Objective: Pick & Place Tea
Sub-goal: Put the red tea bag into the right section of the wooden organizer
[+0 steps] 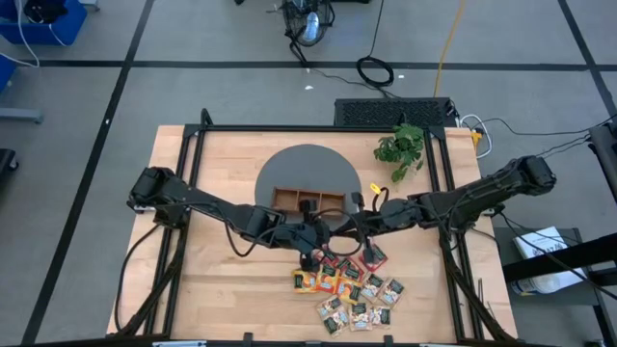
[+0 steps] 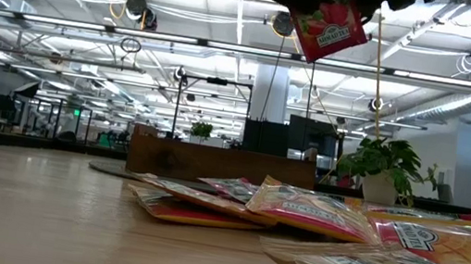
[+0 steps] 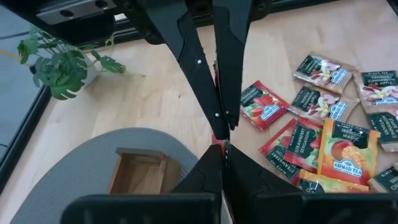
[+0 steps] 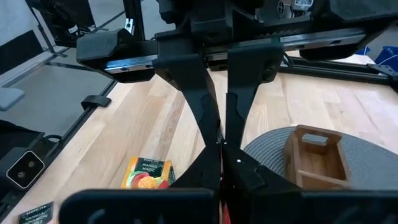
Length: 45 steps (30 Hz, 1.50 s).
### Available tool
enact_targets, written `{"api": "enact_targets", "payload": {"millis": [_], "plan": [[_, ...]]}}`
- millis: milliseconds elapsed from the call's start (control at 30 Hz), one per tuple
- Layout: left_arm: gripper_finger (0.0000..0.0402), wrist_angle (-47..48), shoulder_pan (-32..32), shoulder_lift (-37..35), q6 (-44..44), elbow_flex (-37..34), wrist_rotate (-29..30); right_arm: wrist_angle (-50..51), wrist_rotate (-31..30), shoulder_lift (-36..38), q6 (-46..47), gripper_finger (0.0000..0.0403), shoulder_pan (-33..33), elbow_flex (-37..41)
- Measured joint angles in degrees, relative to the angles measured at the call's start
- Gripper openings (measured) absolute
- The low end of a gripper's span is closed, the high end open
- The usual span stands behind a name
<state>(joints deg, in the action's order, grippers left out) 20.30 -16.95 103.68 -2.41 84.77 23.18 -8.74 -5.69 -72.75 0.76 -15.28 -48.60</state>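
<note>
My two pincers meet nose to nose above the middle of the worktop [image 1: 222,280], just in front of the wooden tray [image 1: 307,200], which sits on a round grey mat [image 1: 307,166]. My left pincer [image 1: 310,234] comes in from the left and my right pincer [image 1: 349,227] from the right, and the tips sit so close together in the overhead view that they almost touch. Both are closed on the same red sachet [image 2: 329,27]: in the low view it hangs tilted in the air, high above the worktop, with its label showing and its upper edge lost among dark fingers. In the left wrist view my own fingers are pinched shut at the bottom of the frame, with the other pincer's fingers [image 3: 199,68] coming down to meet them, and only a sliver of red shows where they join. The right wrist view gives the same meeting from the other side, both pairs of fingers closed together, the tray beside them and an orange sachet [image 4: 147,172] lying flat on the wood below. The rest of the tea [image 1: 355,289] lies in a loose heap on the worktop, nearer the front edge and slightly to the right of the pincers: red, orange-yellow and dark green sachets, some overlapping. A small potted plant [image 1: 402,147] stands near the far right corner.
</note>
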Motion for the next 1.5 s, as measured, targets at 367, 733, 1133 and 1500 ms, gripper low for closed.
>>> {"api": "enact_targets", "payload": {"millis": [367,733,1133,1500], "plan": [[0.0136,15.87,-2.99,-6.21,-7.07,0.02,5.82,-0.22,3.99,0.17,-0.03,0.0000,6.13,0.02],[0.0154,17.16,-11.38,-13.32,-14.31,-12.03,22.01,-22.15,15.89,0.15,-0.08,0.0000,22.38,11.18],[0.0154,-10.48,-11.45,-16.39,-6.60,-31.20,26.58,-42.29,19.31,-11.20,6.71,0.0000,30.00,18.22],[0.0154,-11.63,-10.01,-16.42,-6.71,-33.70,26.45,-53.45,17.77,-21.16,6.02,0.0000,31.86,18.14]]}}
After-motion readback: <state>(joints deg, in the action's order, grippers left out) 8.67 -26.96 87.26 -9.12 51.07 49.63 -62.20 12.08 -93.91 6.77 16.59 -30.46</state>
